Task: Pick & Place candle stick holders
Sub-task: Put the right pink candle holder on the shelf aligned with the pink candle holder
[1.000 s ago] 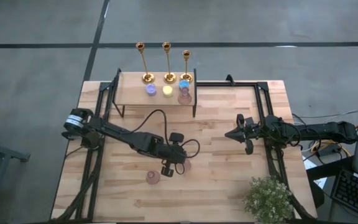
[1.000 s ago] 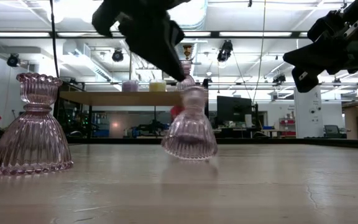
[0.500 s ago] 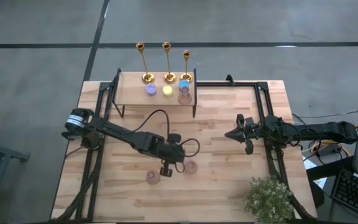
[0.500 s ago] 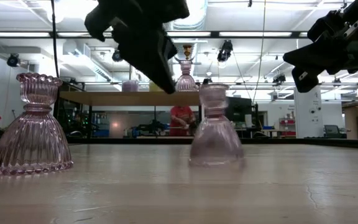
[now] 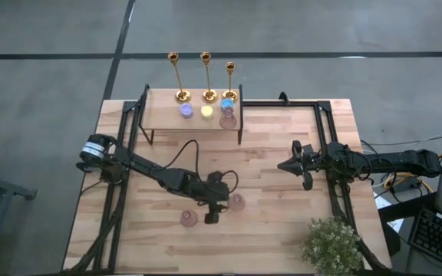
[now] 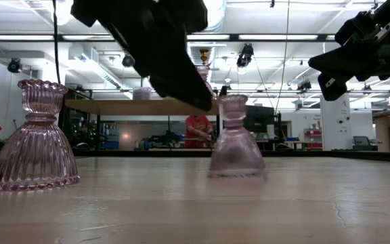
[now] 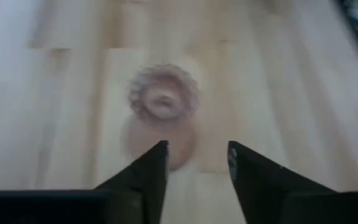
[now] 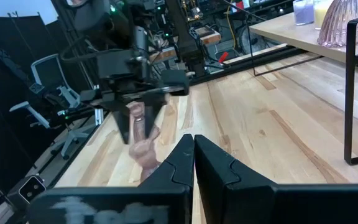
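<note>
Left hand (image 5: 212, 217) low over desk (image 5: 282, 153), fingers (image 7: 148, 171) spread, nothing between them, just beside pink glass holder (image 6: 235, 139) standing upright. Second pink glass holder (image 6: 36, 135) upright nearby. Right hand (image 5: 282, 165) hovers mid-desk, fingers pressed together, empty. Three gold candlesticks (image 5: 205, 77) upright along shelf's (image 5: 159, 111) far edge, candles (image 5: 206, 111) beside them.

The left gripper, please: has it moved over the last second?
Yes. In the high view the left gripper has dropped toward the table's near edge, farther from the shelf, and now sits between the two pink glass holders.
</note>
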`<state>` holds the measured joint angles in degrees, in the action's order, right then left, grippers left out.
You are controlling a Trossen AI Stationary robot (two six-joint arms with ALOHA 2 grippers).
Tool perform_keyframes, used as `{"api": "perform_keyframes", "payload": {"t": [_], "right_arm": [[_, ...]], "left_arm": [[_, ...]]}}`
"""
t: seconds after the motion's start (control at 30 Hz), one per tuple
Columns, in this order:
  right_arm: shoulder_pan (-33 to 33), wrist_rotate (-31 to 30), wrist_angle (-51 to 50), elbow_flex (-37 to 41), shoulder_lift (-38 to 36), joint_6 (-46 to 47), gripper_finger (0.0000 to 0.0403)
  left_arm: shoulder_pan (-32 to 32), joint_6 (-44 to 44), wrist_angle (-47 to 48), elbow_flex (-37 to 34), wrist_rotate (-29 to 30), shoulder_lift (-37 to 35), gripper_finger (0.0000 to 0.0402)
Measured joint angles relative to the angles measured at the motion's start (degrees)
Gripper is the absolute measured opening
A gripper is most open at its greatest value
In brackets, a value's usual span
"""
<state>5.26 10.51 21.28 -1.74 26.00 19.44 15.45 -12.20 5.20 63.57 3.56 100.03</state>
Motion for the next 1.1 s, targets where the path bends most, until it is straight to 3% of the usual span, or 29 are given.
{"api": "perform_keyframes", "payload": {"t": [0.13, 0.33, 1.1], "right_arm": [[0.01, 0.00, 0.00, 0.00, 0.00, 0.00, 0.0008], [0.00, 0.00, 0.00, 0.00, 0.02, 0.00, 0.0008], [0.00, 0.01, -0.50, 0.00, 0.00, 0.00, 0.0008]], "left_arm": [[-0.69, -4.75, -0.82, -1.33, 5.44, 0.68, 0.0212], [-1.13, -4.18, -4.99, -2.01, 5.04, 2.41, 0.0251], [-1.36, -2.86, -20.53, -2.01, 3.81, 8.39, 0.0257]]}}
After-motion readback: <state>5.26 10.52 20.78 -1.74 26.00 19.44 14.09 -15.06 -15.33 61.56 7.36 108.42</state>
